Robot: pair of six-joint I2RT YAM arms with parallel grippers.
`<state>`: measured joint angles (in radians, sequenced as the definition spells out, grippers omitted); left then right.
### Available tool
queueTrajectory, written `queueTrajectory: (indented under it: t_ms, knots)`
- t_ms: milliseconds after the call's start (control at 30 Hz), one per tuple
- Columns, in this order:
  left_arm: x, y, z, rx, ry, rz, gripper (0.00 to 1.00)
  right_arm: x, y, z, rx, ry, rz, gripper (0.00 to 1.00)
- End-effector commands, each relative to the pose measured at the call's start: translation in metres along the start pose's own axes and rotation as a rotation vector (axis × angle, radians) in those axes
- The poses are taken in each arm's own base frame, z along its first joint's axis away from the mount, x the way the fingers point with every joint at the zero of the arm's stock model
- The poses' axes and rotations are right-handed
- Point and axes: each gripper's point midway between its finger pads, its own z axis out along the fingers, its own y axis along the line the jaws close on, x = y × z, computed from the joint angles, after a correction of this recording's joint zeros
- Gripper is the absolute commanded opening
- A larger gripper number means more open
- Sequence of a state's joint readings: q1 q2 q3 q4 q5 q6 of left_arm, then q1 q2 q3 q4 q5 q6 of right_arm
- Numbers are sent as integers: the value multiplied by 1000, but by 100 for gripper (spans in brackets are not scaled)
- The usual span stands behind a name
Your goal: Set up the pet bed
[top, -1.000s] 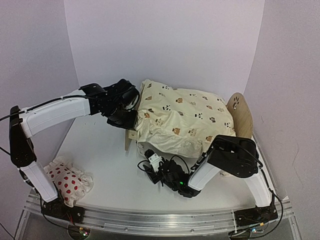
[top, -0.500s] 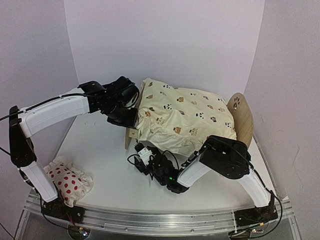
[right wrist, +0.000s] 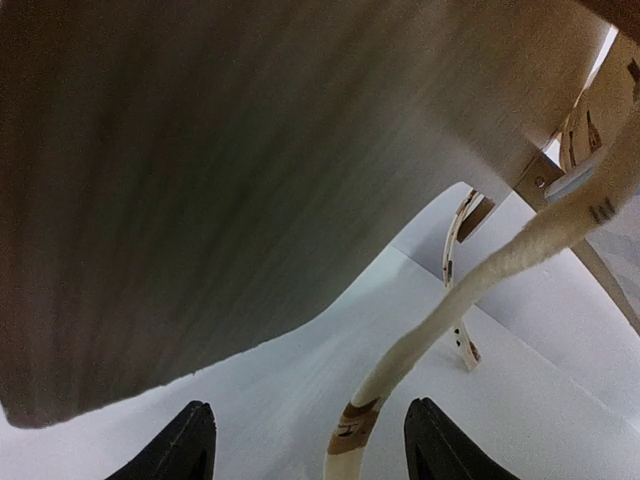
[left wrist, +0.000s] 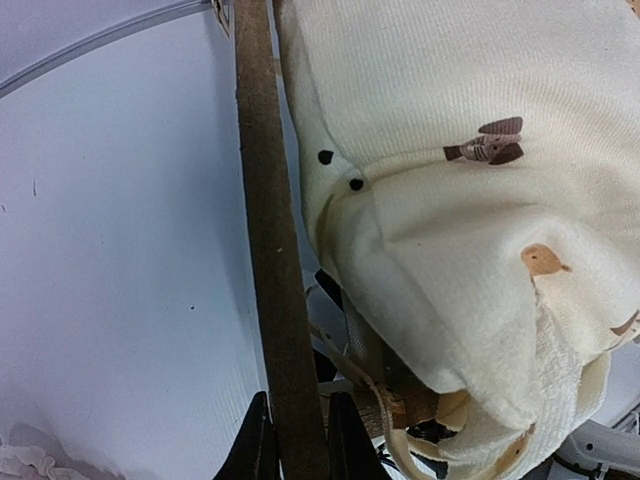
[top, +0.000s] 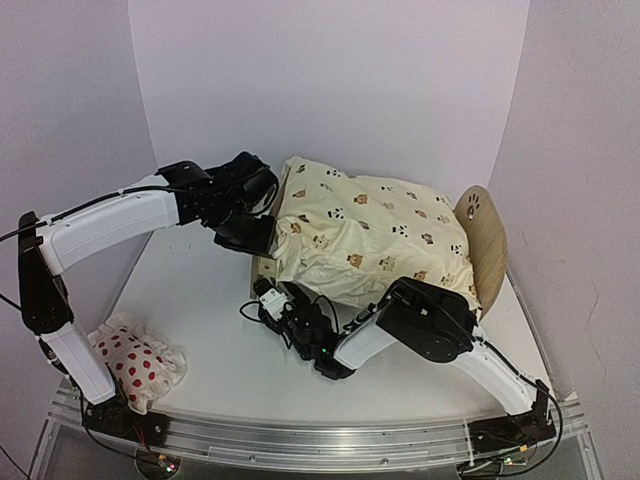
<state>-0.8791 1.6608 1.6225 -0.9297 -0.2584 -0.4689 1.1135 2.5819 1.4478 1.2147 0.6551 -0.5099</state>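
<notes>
My right claw (top: pixel 272 302) has slid leftward, and the pet bed (top: pixel 482 232) now looms directly above it. Its jaws stand apart and empty, with a cushion tie (right wrist: pixel 430 330) dangling between them. My left claw (top: pixel 250 235) stays clamped on the footboard (left wrist: pixel 265 200). Judgement: securing the cushion (top: pixel 370 235) comes next.

A: What's in the left gripper (left wrist: pixel 300 452)?
B: The pet bed footboard (left wrist: pixel 262 200), seen edge-on, running from 12 o'clock down to 6, where the black fingertips (left wrist: pixel 254 445) pinch it from both sides.
A: And at 3 o'clock?
B: The cream animal-print cushion (left wrist: pixel 470 250), just beside the board, with a tie (left wrist: pixel 388 432) dangling around 5. White table (left wrist: pixel 110 250) fills 9 o'clock; ruffled white cloth (left wrist: pixel 20 463) peeks in at 7.
</notes>
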Motion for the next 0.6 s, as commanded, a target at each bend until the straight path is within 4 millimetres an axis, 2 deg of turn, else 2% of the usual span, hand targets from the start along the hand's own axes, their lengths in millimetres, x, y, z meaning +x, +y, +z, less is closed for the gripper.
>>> queueTrajectory:
  t_ms: [0, 133, 267, 467, 567]
  knots:
    - [-63, -43, -60, 224, -216, -24, 0, -11, -13, 11, 63, -49, -17, 62]
    - [-63, -43, -60, 222, -215, -23, 0, -12, -19, 14, 65, -55, -21, 49]
    - [-63, -42, -60, 223, -216, -25, 0, -15, -18, 16, 52, -68, -36, 30]
    - [-60, -39, -62, 218, -218, -28, 0, -18, -16, 18, 45, -81, -45, 17]
    - [-58, -38, -62, 216, -219, -28, 0, -19, -18, 17, 45, -79, -44, 7]
